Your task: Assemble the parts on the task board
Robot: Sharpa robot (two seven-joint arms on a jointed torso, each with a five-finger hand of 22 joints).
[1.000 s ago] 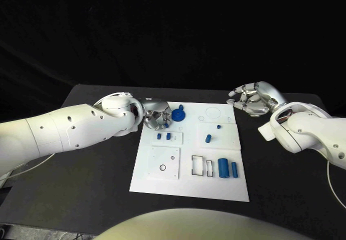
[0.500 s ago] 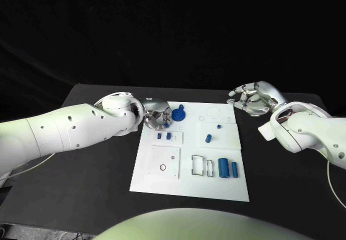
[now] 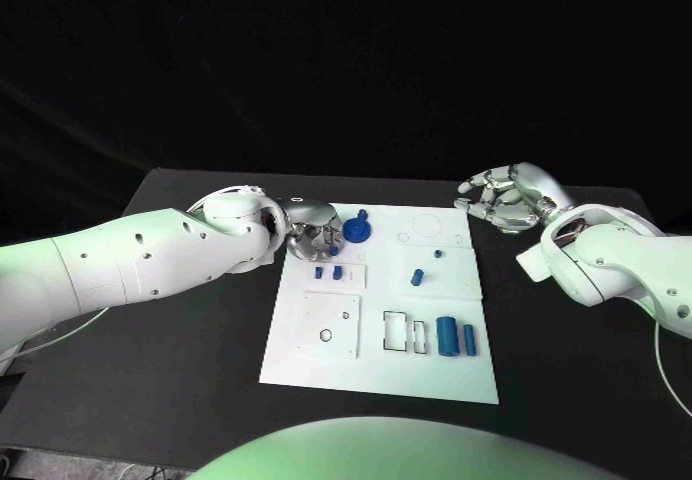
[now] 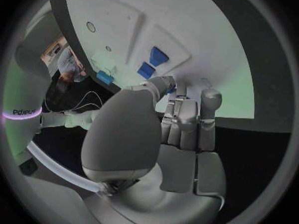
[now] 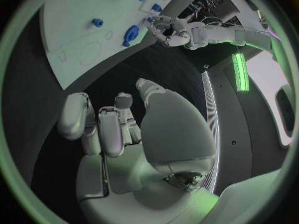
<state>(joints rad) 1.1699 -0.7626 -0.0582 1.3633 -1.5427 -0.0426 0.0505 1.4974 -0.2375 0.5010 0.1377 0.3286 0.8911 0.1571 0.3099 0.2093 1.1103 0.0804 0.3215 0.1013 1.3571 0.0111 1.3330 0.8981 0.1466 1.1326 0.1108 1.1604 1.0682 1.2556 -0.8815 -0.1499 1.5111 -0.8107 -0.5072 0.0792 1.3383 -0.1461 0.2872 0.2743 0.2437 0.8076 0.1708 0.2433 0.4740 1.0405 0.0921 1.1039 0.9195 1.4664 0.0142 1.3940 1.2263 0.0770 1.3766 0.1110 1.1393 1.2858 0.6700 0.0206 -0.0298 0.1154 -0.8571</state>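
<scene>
Head view: the white task board lies at the centre of the black worktop, long side running away from the camera. Left hand sits at the board's upper left corner, fingers curled in toward the surface just beside a flat round blue part; whether the fingertips touch that part, or pinch anything small, cannot be told. In the left wrist view the left hand's fingers are folded close together over the board's edge, with two blue parts just past them. Right hand is at the upper right of the frame, off the board's upper right corner, above the bare worktop; its fingers are curled in and nothing shows between them, as the right wrist view also shows. On the board: two small blue pegs in a raised square below the left hand; a blue peg and a smaller one right of centre; two blue cylinders lying side by side at lower right, next to a black-outlined rectangular slot.
</scene>
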